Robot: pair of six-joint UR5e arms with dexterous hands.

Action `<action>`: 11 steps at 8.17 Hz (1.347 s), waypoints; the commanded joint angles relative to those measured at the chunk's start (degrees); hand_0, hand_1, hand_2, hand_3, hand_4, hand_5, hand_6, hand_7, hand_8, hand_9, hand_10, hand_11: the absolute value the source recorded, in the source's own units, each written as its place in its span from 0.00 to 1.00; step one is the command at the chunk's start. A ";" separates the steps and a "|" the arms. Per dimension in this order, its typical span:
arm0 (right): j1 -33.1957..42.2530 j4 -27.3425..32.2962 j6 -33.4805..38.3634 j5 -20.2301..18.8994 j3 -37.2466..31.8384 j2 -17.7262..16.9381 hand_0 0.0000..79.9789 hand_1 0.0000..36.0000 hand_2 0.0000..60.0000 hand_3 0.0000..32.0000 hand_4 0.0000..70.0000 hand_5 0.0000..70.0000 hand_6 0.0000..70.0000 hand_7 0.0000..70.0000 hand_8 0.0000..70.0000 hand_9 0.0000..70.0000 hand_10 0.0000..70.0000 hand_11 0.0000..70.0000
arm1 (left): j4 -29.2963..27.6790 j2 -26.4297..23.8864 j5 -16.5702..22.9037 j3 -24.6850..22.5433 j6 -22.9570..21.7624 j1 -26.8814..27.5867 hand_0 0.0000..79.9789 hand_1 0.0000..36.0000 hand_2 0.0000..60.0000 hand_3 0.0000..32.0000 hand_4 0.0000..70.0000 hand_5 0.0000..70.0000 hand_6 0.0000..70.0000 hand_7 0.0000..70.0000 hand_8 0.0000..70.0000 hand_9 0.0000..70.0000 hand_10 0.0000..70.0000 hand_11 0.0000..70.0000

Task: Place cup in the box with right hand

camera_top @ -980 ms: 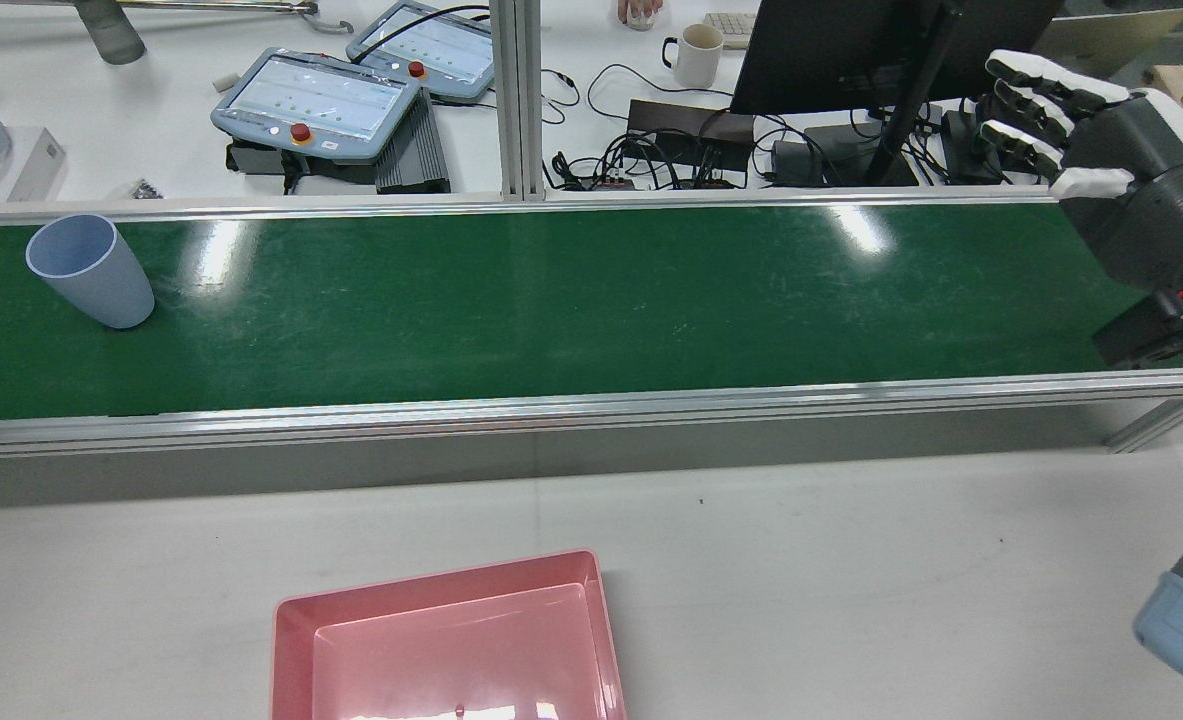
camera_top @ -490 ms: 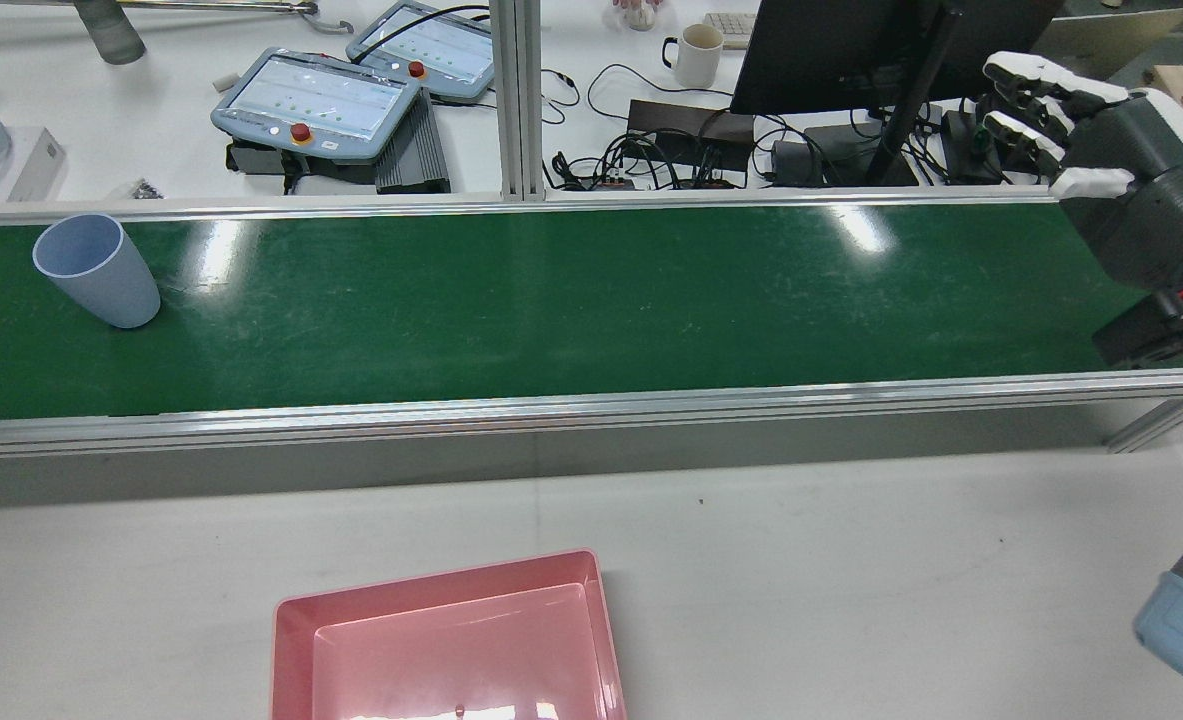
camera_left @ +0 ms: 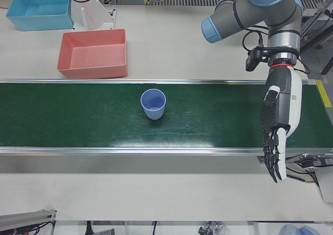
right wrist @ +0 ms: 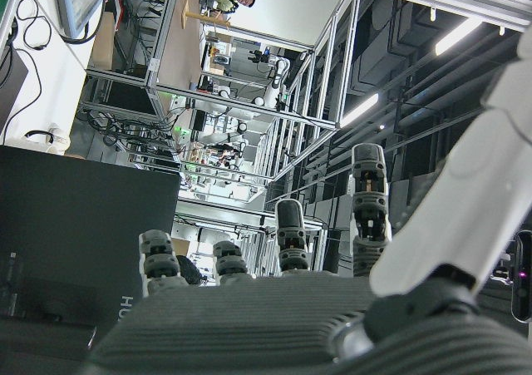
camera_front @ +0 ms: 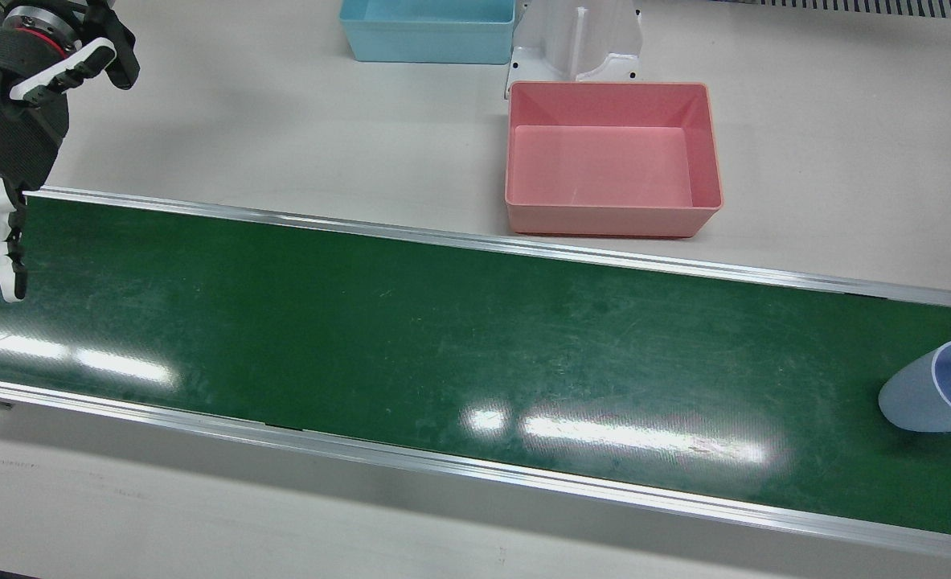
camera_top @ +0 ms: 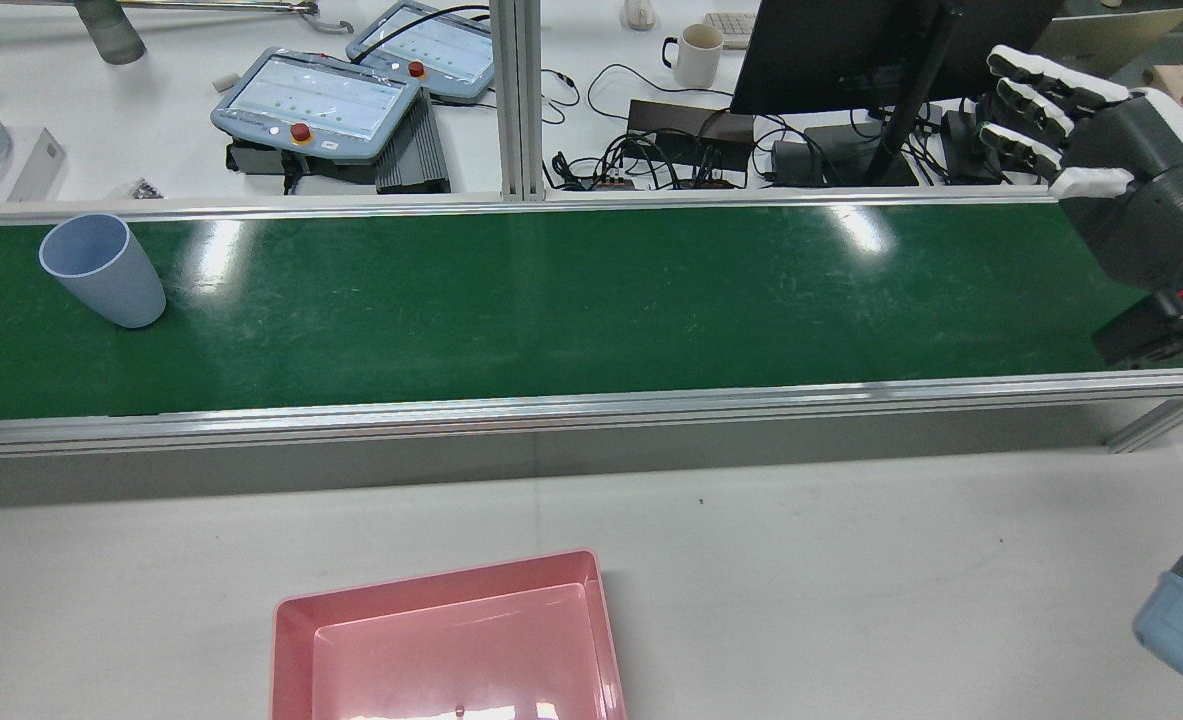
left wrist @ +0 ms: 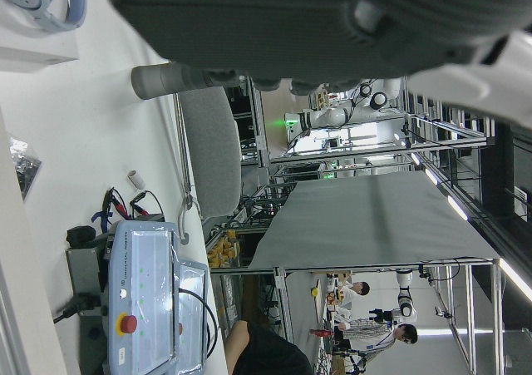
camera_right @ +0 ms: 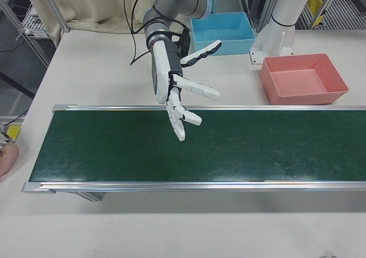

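Observation:
A light blue cup [camera_top: 103, 270] stands upright on the green conveyor belt [camera_top: 591, 300], at its far left in the rear view. It also shows in the front view [camera_front: 937, 386] and the left-front view [camera_left: 153, 103]. The pink box [camera_top: 431, 585] sits on the white table before the belt, seen too in the front view [camera_front: 612, 219]. My right hand [camera_top: 1101, 150] is open and empty above the belt's opposite end, far from the cup; it shows in the right-front view [camera_right: 177, 92]. My left hand [camera_left: 276, 125] is open, fingers nearly level, over the belt's end beyond the cup.
A blue box [camera_front: 427, 40] and a white arm pedestal [camera_front: 575, 36] stand behind the pink box. Beyond the belt in the rear view are teach pendants [camera_top: 316, 100], cables, a mug [camera_top: 696, 55] and a monitor [camera_top: 851, 50].
The cup has drifted a little to the right along the belt in the rear view. The right hand stays in place, its fingers barely shifting.

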 commanded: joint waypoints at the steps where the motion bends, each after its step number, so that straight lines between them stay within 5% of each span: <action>1: 0.00 0.01 0.00 0.00 0.00 0.05 0.58 0.00 0.00 1.00 0.33 0.03 0.03 0.40 0.03 0.11 0.10 0.15 | 0.00 -0.08 0.00 -0.01 -0.05 0.00 0.00 0.00 0.00 0.00 0.00 0.00 0.00 0.00 0.00 0.00 0.00 0.00; 3: 0.00 0.01 -0.09 0.00 0.00 0.05 0.58 0.00 0.00 1.00 0.32 0.03 0.03 0.39 0.03 0.10 0.09 0.15 | 0.00 0.00 0.00 -0.01 0.04 0.00 0.00 0.00 0.00 0.00 0.00 0.00 0.00 0.00 0.00 0.00 0.00 0.00; 6: 0.00 0.01 0.00 0.00 0.09 -0.03 0.58 0.01 0.00 1.00 0.31 0.03 0.00 0.25 0.00 0.03 0.08 0.13 | 0.00 0.00 0.00 -0.01 0.04 0.00 0.00 0.00 0.00 0.00 0.00 0.00 0.00 0.00 0.00 0.00 0.00 0.00; 10: 0.00 0.01 0.00 0.00 0.09 0.05 0.58 0.00 0.00 0.56 0.39 0.02 0.02 0.26 0.00 0.03 0.10 0.15 | 0.00 0.00 0.00 -0.01 0.04 0.00 0.00 0.00 0.00 0.00 0.00 0.00 0.00 0.00 0.00 0.00 0.00 0.00; 11: 0.00 -0.08 0.00 0.00 0.09 -0.03 0.58 0.00 0.00 0.52 0.40 0.03 0.02 0.27 0.00 0.03 0.10 0.16 | 0.00 -0.08 0.00 -0.01 0.04 0.00 0.00 0.00 0.00 0.00 0.00 0.00 0.00 0.00 0.00 0.00 0.00 0.00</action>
